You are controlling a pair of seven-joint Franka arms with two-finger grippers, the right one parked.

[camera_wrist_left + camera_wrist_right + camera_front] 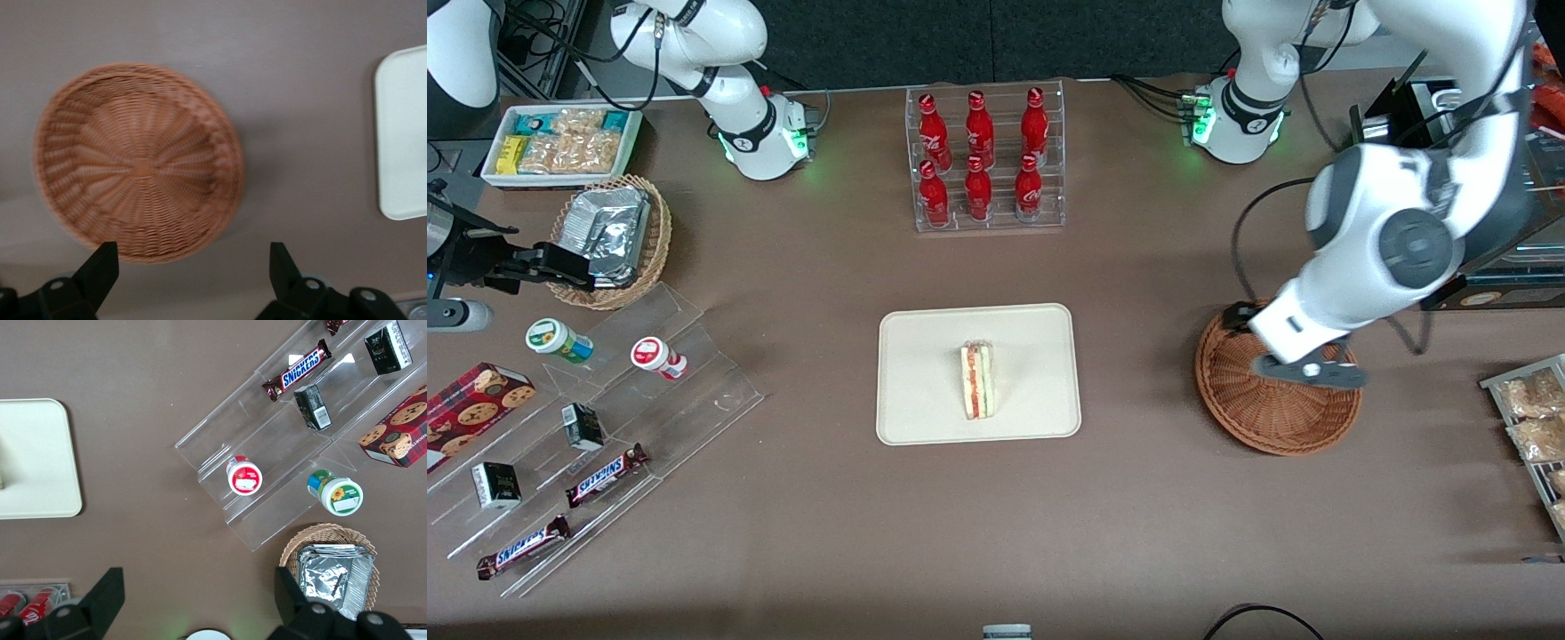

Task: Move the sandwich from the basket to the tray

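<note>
Sandwich (977, 380): lies near the middle of the tray (925, 418), its cut edge with red and green layers facing up toward the front camera; nothing grips it.
Tray: flat on the brown surface (818, 516), about midway along it, nearer the front camera than the clear rack of red bottles (985, 160). Two rounded corners of it show in the left wrist view (400, 147).
Basket (1254, 413): round reddish-brown wicker, on the surface toward the working arm's end, well apart from the tray. In the left wrist view (137, 160) its woven floor is bare to the rim.
Hand (1303, 366): the left arm's, held above the basket, over the part of its rim farther from the front camera. It is released; the left wrist view (193, 267) shows its two dark fingers (100, 267) spread wide with only the basket and surface between them.
Toward the parked arm's end: a lighter wicker basket with a foil pack (609, 233), a clear stepped stand (605, 436) with snack bars and small jars, a cookie box (471, 409), and a white tray of snack packets (560, 142) close to the surface's corner.
</note>
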